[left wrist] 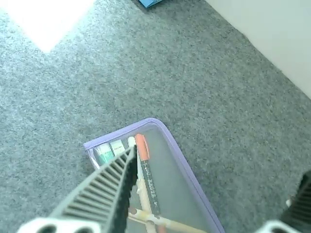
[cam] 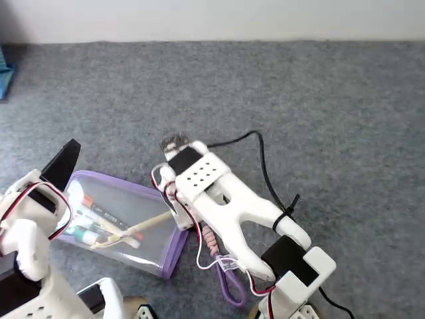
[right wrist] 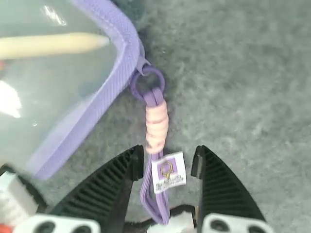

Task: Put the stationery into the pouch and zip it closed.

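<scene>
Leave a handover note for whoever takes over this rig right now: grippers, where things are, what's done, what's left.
Left gripper: open, holding nothing, by one end of the pouch.
Right gripper: open, straddling the zip strap, not clamped on it.
Things: pens and a pencil lie inside the pouch.
Done: the stationery looks loaded.
Left: the slider ring sits at a pouch corner. I can't tell whether the zip is fully shut, so check it and close it if not.
</scene>
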